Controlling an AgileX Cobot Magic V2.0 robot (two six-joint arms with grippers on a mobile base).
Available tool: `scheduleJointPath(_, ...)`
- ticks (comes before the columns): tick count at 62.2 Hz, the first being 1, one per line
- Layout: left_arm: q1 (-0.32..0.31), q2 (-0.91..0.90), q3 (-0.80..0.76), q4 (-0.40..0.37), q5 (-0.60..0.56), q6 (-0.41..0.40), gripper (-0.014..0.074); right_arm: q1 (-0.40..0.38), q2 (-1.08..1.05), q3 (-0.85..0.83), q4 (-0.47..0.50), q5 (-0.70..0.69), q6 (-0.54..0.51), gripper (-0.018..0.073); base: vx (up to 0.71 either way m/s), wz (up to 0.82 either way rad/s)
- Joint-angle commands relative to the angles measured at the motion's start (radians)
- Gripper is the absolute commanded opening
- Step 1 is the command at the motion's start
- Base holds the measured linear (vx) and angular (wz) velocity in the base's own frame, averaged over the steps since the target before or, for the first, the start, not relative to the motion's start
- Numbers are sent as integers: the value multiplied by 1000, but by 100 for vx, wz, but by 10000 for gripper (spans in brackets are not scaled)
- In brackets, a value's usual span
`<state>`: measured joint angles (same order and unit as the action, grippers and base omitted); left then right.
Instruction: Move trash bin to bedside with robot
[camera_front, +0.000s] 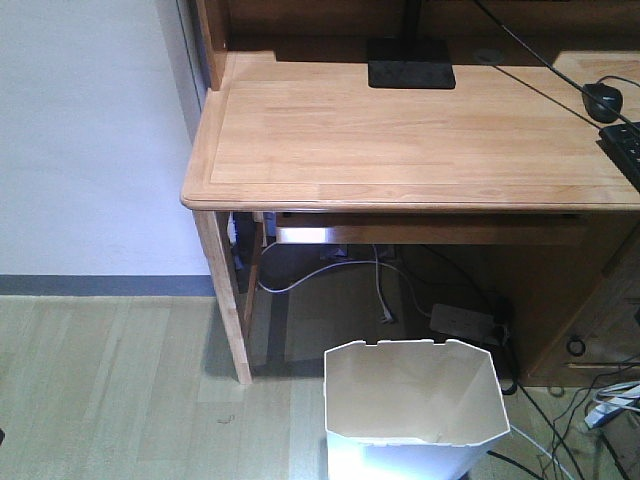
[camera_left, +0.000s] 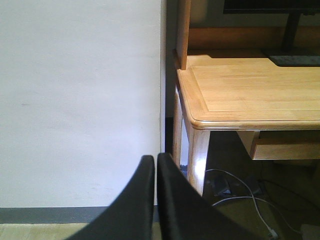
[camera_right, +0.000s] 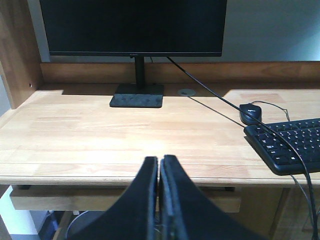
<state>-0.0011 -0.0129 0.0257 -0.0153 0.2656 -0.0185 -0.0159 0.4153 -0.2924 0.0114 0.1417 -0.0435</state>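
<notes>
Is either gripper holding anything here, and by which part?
Nothing is held. The left gripper and the right gripper are both shut and empty; the trash bin stands untouched on the floor.

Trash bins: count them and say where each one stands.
1. The trash bin stands on the floor in front of the desk, low in the front view. Neither wrist view shows another; more could sit out of frame.

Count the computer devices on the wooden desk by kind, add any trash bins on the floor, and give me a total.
Black flat-screen monitor: 1
Black computer mouse: 1
Black keyboard: 1
White plastic trash bin: 1
Total: 4
</notes>
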Motion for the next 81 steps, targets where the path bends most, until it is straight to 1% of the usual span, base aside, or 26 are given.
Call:
scheduleJointPath(1, -2, -14, 19, -3, -69, -4, -6, -7, 11, -36, -11, -68, -10, 60, 0, 0)
scheduleJointPath(9, -2, -14, 19, -3, -69, -4, -6, -7, 11, -36, -11, -67, -10, 153, 0, 0)
scheduleJointPath(23, -2, -14, 19, -3, -69, -4, -6, -7, 11, -36, -11, -62, -10, 383, 0, 0)
scheduleJointPath(31, -2, -14, 19, -3, -69, -4, -6, -7, 11, -36, -11, -68, -10, 459, 0, 0)
scheduleJointPath(45, -2, -14, 19, -3, -69, -4, -6, -7, 11, -36, -11, -76, -10, 464, 0, 0)
scheduleJointPath(51, -2, -14, 19, -3, -69, -4, -6, -3, 11, -36, 10, -65, 25, 458, 0, 0)
scheduleJointPath(57, -2, -14, 19, -3, -69, -4, -6, -2, 28, -47, 13, -51, 27, 459, 0, 0)
scheduleJointPath(61, -2, -14, 19, -3, -69, -4, -6, -2, 69, -75, 13, -7, 27, 459, 0, 0)
scheduleJointPath(69, -2, -14, 19, -3, -69, -4, -6, -2, 167, -154, 23, 122, 27, 459, 0, 0)
scheduleJointPath(81, -2, -14, 19, -3, -69, -4, -6, -2, 307, -262, 91, 291, 15, 459, 0, 0)
